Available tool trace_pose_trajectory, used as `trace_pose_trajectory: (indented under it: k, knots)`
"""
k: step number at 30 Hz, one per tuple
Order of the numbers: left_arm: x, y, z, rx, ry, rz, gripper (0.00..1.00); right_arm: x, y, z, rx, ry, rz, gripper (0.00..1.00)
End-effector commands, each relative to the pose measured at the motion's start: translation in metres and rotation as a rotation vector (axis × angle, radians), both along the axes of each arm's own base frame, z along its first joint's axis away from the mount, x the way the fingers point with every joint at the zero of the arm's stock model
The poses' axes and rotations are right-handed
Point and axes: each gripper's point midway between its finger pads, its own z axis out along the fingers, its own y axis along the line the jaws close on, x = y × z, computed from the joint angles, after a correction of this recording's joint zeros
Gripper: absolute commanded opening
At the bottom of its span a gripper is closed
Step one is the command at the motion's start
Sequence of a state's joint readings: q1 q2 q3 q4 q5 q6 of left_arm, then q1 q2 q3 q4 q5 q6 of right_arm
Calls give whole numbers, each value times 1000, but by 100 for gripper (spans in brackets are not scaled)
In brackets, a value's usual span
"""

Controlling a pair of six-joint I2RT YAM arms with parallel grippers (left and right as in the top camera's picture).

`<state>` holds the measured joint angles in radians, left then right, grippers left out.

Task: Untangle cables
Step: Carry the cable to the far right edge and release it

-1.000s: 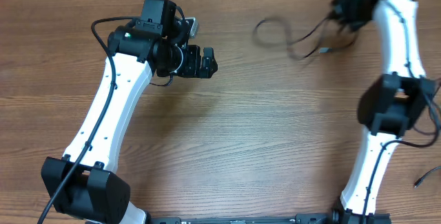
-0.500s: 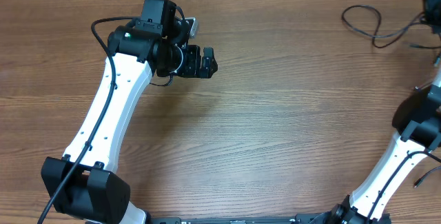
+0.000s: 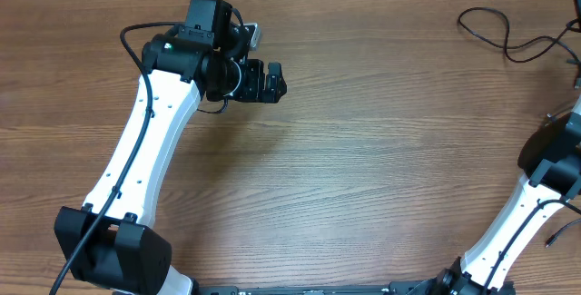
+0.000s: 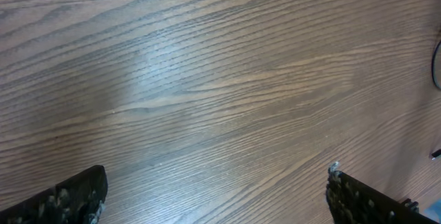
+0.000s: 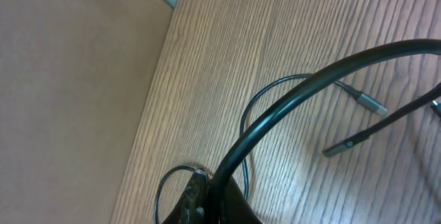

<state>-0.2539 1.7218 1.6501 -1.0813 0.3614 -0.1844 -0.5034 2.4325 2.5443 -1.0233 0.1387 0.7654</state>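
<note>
The cables (image 3: 504,36) are thin black cords lying in loose loops at the far right corner of the wooden table. In the right wrist view a thin loop (image 5: 251,124) and two small plug ends (image 5: 365,102) lie on the wood. My right gripper (image 5: 207,193) is shut, with a thin cable loop caught at its tip. In the overhead view it is past the right edge. My left gripper (image 3: 272,82) is open and empty over bare wood at the far left-centre, well away from the cables. Its fingers are spread wide in the left wrist view (image 4: 217,196).
The wooden table (image 3: 363,168) fills the view. A thicker black cord (image 5: 331,72) arcs across the right wrist view, close to the camera. The table's far edge meets a beige wall (image 5: 69,79). The right arm's lower links (image 3: 549,163) stand at the right side.
The right arm swung right, past the frame edge, dragging the cables from the far middle-right to the far right corner. The left arm has not moved.
</note>
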Motion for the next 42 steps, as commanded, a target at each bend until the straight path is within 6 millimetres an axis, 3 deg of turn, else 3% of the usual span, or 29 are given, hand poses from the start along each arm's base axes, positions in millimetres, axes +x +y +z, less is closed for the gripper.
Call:
trace_pose_trajectory:
  k: [1,2,3,5,7,17,24,27,34,37,42]
  knots:
    - [3,-1,1,6,-8,-4,100,1,-3,12,-56,5,33,13]
    - [3,-1,1,6,-8,-4,100,1,-3,12,-61,10,40,27]
    - [3,-1,1,6,-9,-4,100,1,-3,12,-68,18,50,50]
    - [3,-1,1,6,-8,-4,100,0,-2,11,-69,27,57,86]
    - [3,-1,1,6,-8,-4,100,-2,-1,9,-63,36,57,100]
    - [3,-1,1,6,-8,-4,100,-12,11,2,-29,94,69,100]
    - [3,-1,1,6,-9,-4,100,-25,39,22,-12,127,103,100]
    - [3,-1,1,6,-8,-4,100,-38,61,33,9,167,131,100]
    - [3,-1,1,6,-8,-4,100,-68,147,62,64,265,269,100]
    - [3,-1,1,6,-8,-4,100,-81,195,66,134,307,370,100]
    - [3,-1,1,6,-8,-4,100,-85,249,61,151,369,530,100]
